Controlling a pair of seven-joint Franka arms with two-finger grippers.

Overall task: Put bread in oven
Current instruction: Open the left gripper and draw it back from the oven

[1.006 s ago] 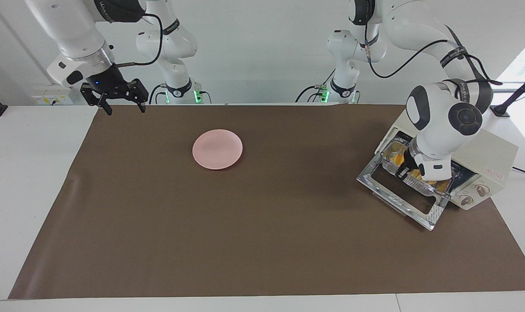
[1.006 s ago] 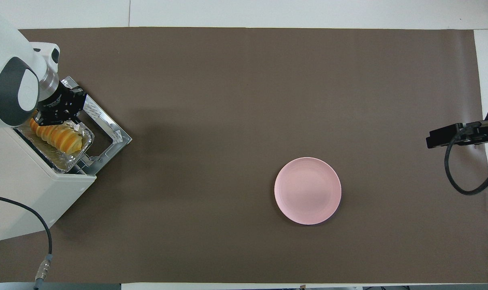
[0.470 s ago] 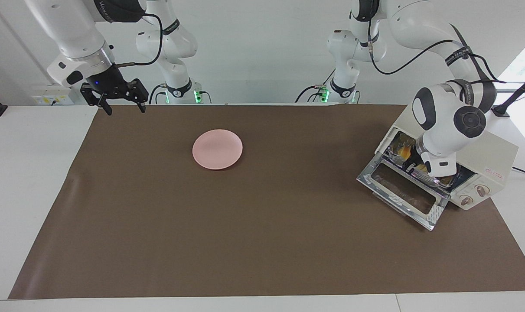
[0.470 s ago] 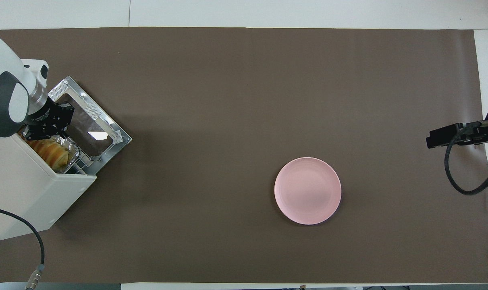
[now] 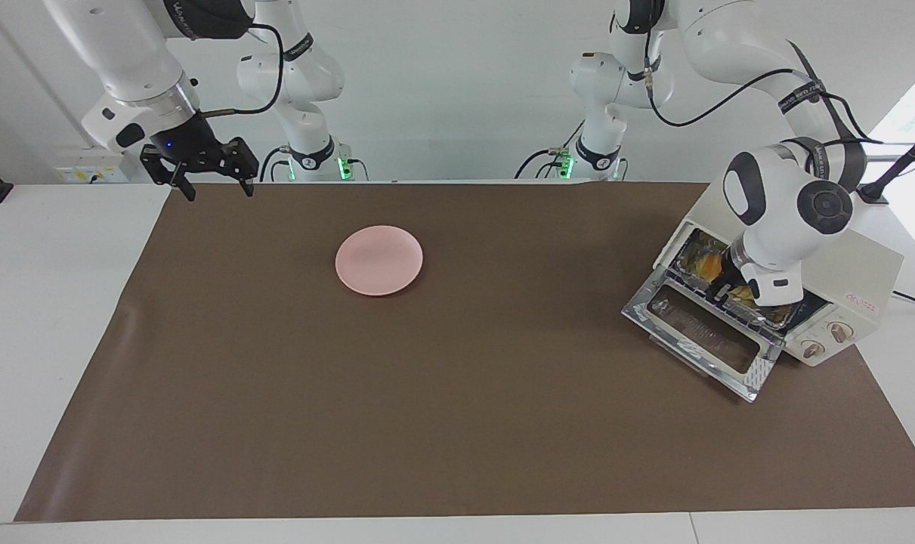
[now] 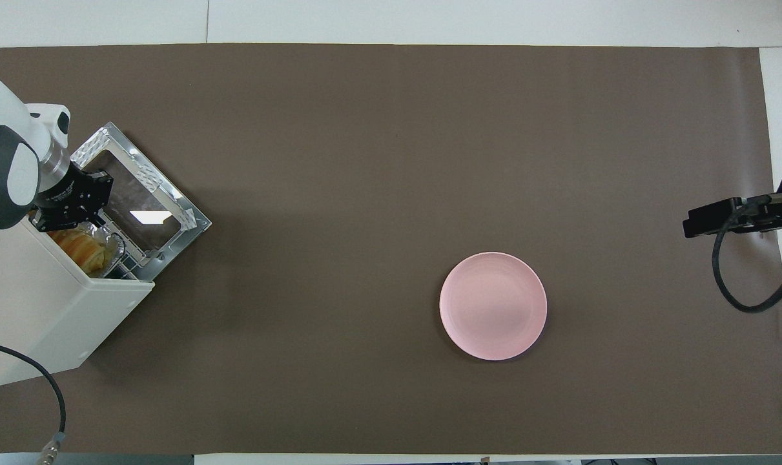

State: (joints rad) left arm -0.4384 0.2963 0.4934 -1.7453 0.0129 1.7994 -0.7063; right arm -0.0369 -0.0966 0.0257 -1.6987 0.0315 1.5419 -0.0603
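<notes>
The oven [image 5: 842, 283] stands at the left arm's end of the brown mat [image 5: 457, 393], at about three o'clock in the facing view and nine o'clock in the overhead view, with its glass door [image 5: 703, 336] dropped open and lying flat in front of it. The bread [image 6: 81, 244] lies inside the oven's mouth in a crinkled foil tray [image 6: 110, 248], only its yellow-orange end showing from overhead; in the facing view a patch of it can be seen through the opening, beside the arm's wrist. The left gripper [image 6: 64, 213] is at the oven's opening, just over the tray and the inner edge of the door, its fingers slightly parted and opening, their tips hidden by its own black body and the wrist, so I cannot tell whether they touch the tray or the bread. The right gripper [image 5: 211, 185] waits in the air at about ten o'clock in the facing view, over the middle of the mat's edge at the right arm's end, with its fingers spread apart and nothing between them. A round pink plate [image 5: 379, 260] sits bare on the mat, near the middle, well apart from the oven.
</notes>
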